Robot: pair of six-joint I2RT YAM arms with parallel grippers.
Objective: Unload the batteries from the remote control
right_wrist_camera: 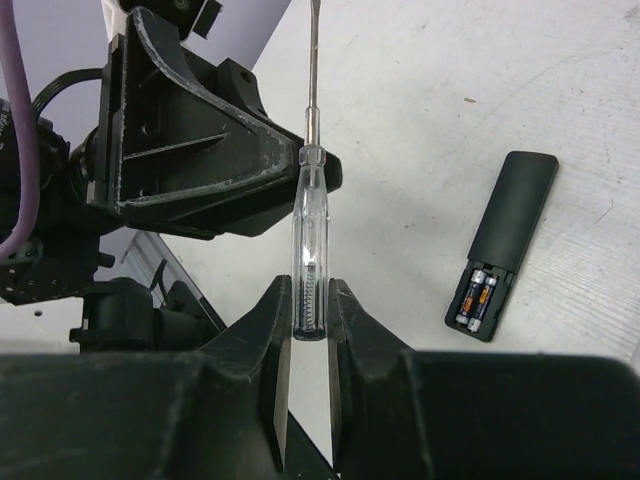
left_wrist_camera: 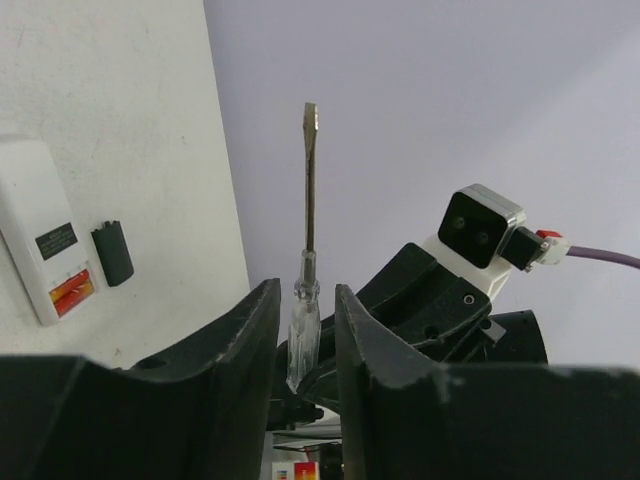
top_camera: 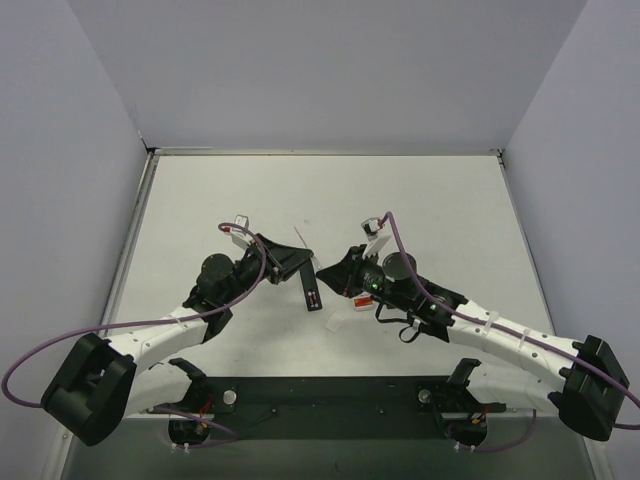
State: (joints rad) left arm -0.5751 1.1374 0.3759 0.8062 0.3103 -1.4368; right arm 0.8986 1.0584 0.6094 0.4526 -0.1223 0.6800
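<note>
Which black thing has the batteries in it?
The long black remote: two batteries show in its open end. The small flat black piece holds none.

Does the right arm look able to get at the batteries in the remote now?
Probably yes, but not with its fingers: the right gripper is shut on the screwdriver. The batteries lie uncovered in the remote beside it, with nothing between.
</note>
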